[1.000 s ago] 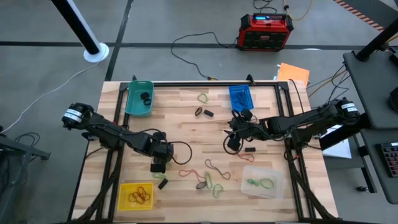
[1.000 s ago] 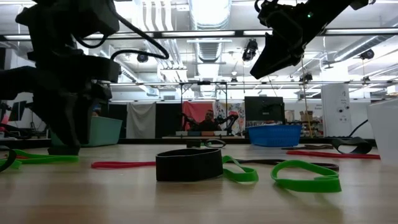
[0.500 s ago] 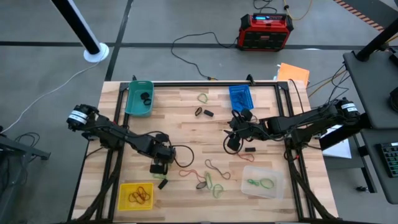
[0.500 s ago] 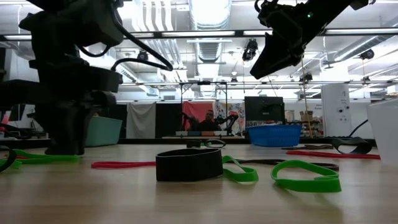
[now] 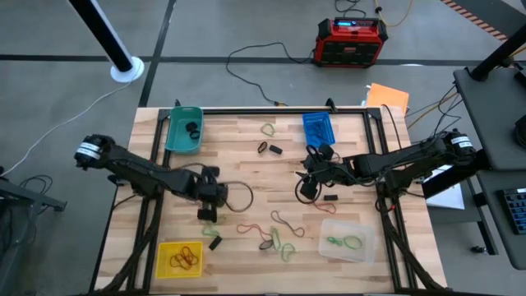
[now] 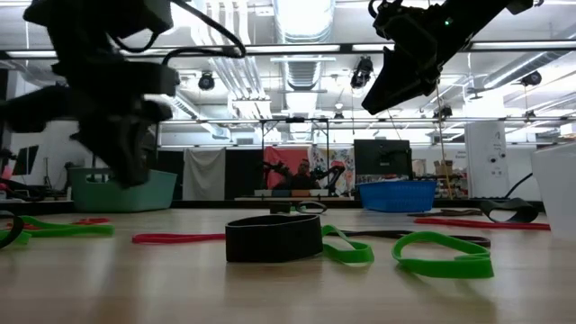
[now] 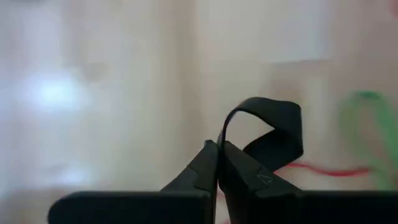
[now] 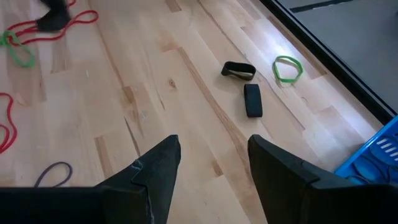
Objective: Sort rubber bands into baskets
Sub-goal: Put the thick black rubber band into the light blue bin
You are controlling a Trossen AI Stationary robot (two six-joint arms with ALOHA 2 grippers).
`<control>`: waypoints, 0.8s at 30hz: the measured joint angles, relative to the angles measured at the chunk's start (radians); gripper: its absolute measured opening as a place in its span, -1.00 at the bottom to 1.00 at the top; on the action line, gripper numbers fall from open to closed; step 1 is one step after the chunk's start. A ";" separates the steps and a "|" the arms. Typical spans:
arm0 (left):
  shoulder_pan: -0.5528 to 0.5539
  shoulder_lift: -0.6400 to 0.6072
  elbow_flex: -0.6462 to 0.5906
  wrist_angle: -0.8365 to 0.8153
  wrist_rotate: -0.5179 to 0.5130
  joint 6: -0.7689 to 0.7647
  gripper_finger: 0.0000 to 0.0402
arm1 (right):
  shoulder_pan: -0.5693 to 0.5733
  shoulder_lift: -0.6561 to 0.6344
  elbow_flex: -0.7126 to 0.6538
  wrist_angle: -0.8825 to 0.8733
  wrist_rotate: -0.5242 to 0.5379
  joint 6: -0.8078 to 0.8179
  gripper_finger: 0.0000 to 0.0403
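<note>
Since a second ago the left claw [image 5: 207, 215] has pulled back from the front of the worktop [image 5: 246, 156] toward its middle and lifted; its jaws have closed, and the left wrist view shows them pinching a black rubber band [image 7: 268, 132] that loops up off the fingertips. Right claw [image 5: 308, 190] unmoved, hovering over mid-worktop with jaws apart and nothing between them.

Progress, as judged from above:
- Teal basket [image 5: 173, 136], far left corner: a few black bands inside.
- Blue basket [image 5: 317, 131], far edge right of centre: contents hard to make out, possibly blue bands.
- Yellow basket [image 5: 168, 261], near left corner: red-orange bands inside.
- Clear basket [image 5: 325, 247], near right: green bands inside.
- Loose on the wood: a tangle of red and green bands [image 5: 278, 234] near the front centre, a green band [image 5: 268, 129] and black pieces [image 5: 269, 149] toward the far edge, a black piece [image 5: 214, 242] near the yellow basket, another [image 5: 330, 197] under the right arm. Sorting looks partly done, with several left.

Room to move: likely destination for the held band is the teal basket; the stretch of wood between it and the left claw is bare. A black cable loop [image 5: 238, 196] hangs just beside the left claw and could snag. Baskets sit close to the worktop edges, so drops need care there. The arms are well apart.
</note>
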 joint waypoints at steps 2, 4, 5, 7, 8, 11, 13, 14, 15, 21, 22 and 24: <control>0.063 -0.048 0.000 -0.019 -0.052 -0.009 -1.00 | 0.000 0.000 0.000 0.001 0.000 0.000 -0.08; 0.149 -0.091 0.000 -0.035 -0.074 -0.020 -1.00 | 0.000 0.000 0.000 0.005 0.000 0.000 -0.08; 0.198 -0.110 0.000 -0.036 -0.075 -0.022 -1.00 | 0.000 0.000 0.000 0.009 0.000 0.000 -0.08; 0.301 -0.139 0.000 -0.037 -0.083 -0.025 -1.00 | 0.000 0.000 0.000 0.019 0.000 0.000 -0.08; 0.356 -0.151 0.000 -0.037 -0.095 -0.028 -1.00 | 0.000 0.000 0.000 0.024 0.000 0.000 -0.08; 0.518 -0.173 0.000 -0.045 -0.195 -0.071 -1.00 | 0.000 0.000 0.000 0.026 0.000 0.000 -0.08; 0.619 -0.185 0.000 -0.045 -0.235 -0.085 -1.00 | 0.000 0.000 0.000 0.027 0.000 0.005 -0.08; 0.662 -0.191 0.000 -0.045 -0.234 -0.085 -1.00 | 0.000 0.000 0.000 0.027 0.000 0.008 -0.08; 0.701 -0.196 0.000 -0.045 -0.233 -0.085 -1.00 | 0.000 0.000 0.000 0.027 0.000 0.008 -0.08; 0.887 -0.193 0.000 -0.046 -0.232 -0.031 -1.00 | 0.000 0.000 0.000 0.027 0.000 0.009 -0.08; 0.906 -0.187 0.000 -0.047 -0.232 -0.025 -1.00 | 0.000 0.000 0.000 0.027 0.000 0.009 -0.08; 0.932 -0.176 0.000 -0.050 -0.231 -0.020 -1.00 | 0.000 0.000 0.000 0.027 0.000 0.011 -0.08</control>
